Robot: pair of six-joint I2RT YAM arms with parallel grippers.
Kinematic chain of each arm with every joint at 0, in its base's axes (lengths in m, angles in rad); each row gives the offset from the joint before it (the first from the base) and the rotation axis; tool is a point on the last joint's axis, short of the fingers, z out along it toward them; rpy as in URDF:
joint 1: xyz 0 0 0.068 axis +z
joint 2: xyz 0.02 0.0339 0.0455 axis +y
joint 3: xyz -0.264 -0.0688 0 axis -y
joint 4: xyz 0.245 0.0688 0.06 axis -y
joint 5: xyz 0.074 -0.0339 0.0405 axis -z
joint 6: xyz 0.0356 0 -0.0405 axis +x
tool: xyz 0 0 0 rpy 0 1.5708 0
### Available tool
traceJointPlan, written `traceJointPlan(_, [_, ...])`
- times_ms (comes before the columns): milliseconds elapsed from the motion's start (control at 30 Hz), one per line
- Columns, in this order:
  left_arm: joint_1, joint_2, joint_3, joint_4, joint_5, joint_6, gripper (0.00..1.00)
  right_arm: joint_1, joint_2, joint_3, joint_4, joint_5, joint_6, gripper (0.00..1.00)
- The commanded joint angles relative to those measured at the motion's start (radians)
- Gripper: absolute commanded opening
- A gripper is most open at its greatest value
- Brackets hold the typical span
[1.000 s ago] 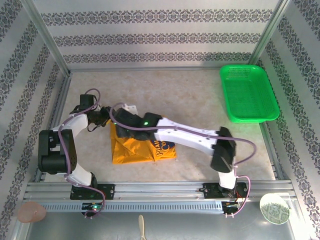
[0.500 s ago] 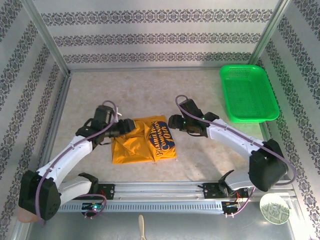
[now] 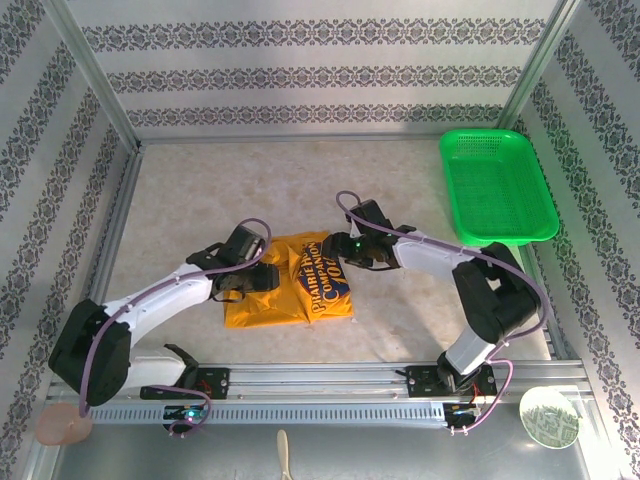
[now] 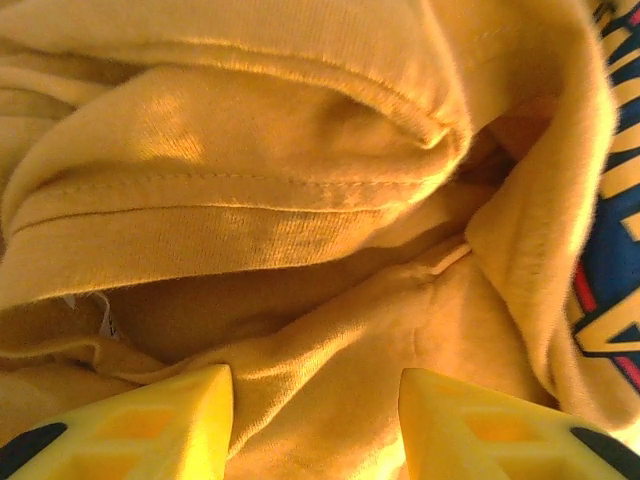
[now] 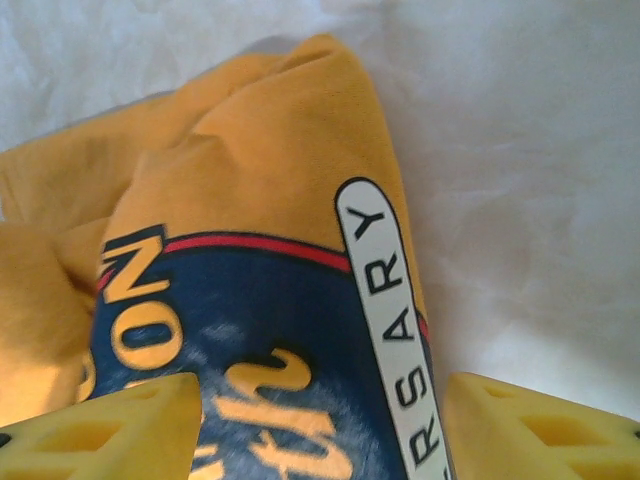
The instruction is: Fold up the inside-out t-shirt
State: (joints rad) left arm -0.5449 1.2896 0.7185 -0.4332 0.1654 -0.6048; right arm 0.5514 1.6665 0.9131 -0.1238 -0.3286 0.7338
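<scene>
Inside-out t-shirt's (image 3: pixel 270 305) left edge covered by the left tool (image 3: pixel 258 280), chest print (image 3: pixel 328 280) readable from above but cut off in both wrist views, small white label (image 4: pixel 104 318) half buried in a fold, grip on cloth undetermined.

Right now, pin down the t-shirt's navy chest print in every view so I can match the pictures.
Top external: the chest print is just below the picture's centre, on the right half of the t-shirt.
Left wrist: the chest print is a sliver along the right edge.
Right wrist: the chest print covers the lower centre.
Shared landmark: mustard cloth borders the print's left side in all three.
</scene>
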Motion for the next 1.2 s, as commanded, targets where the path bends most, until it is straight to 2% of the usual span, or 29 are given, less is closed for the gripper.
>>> traceJointPlan(0, [-0.023, 0.032, 0.036, 0.017, -0.041, 0.036, 0.48, -0.007, 0.046, -0.011, 0.065, -0.024, 0.022, 0.65])
traceJointPlan(67, [-0.026, 0.052, 0.042, 0.037, -0.038, 0.037, 0.44, -0.008, 0.073, -0.012, 0.091, -0.024, 0.040, 0.61])
traceJointPlan(133, [-0.027, 0.063, 0.045, 0.049, -0.034, 0.037, 0.25, -0.010, 0.091, -0.015, 0.112, -0.028, 0.056, 0.52])
traceJointPlan(200, [-0.027, 0.060, 0.043, 0.057, -0.026, 0.034, 0.06, -0.016, 0.096, -0.024, 0.128, -0.021, 0.075, 0.34])
traceJointPlan(233, [-0.027, 0.051, 0.038, 0.057, -0.025, 0.029, 0.00, -0.022, 0.094, -0.033, 0.141, -0.018, 0.085, 0.24])
traceJointPlan(367, [-0.026, -0.059, -0.018, 0.054, -0.067, -0.042, 0.00, -0.050, 0.063, -0.064, 0.161, 0.011, 0.113, 0.00])
traceJointPlan(567, [-0.020, -0.422, -0.227, -0.029, -0.231, -0.306, 0.00, -0.104, -0.003, -0.125, 0.155, 0.089, 0.159, 0.00])
traceJointPlan(700, [-0.018, -0.674, -0.369, -0.077, -0.270, -0.472, 0.00, -0.116, -0.047, -0.152, 0.154, 0.119, 0.168, 0.00])
traceJointPlan(733, [-0.017, -0.709, -0.380, -0.085, -0.271, -0.487, 0.03, -0.116, -0.059, -0.157, 0.152, 0.126, 0.168, 0.00])
traceJointPlan(767, [-0.018, -0.737, -0.384, -0.091, -0.273, -0.491, 0.10, -0.116, -0.073, -0.164, 0.149, 0.136, 0.169, 0.00])
traceJointPlan(800, [-0.018, -0.752, -0.380, -0.086, -0.267, -0.487, 0.22, -0.115, -0.090, -0.172, 0.143, 0.152, 0.173, 0.00])
traceJointPlan(867, [-0.018, -0.743, -0.356, -0.061, -0.247, -0.469, 0.34, -0.116, -0.121, -0.193, 0.138, 0.177, 0.181, 0.00])
traceJointPlan(933, [-0.019, -0.690, -0.327, -0.005, -0.205, -0.450, 0.41, -0.114, -0.153, -0.215, 0.133, 0.199, 0.193, 0.00])
traceJointPlan(1067, [-0.044, -0.506, -0.285, 0.203, -0.106, -0.460, 0.44, -0.108, -0.215, -0.265, 0.130, 0.247, 0.217, 0.00])
traceJointPlan(1167, [-0.099, -0.346, -0.257, 0.368, -0.096, -0.473, 0.45, -0.102, -0.245, -0.288, 0.120, 0.273, 0.225, 0.00])
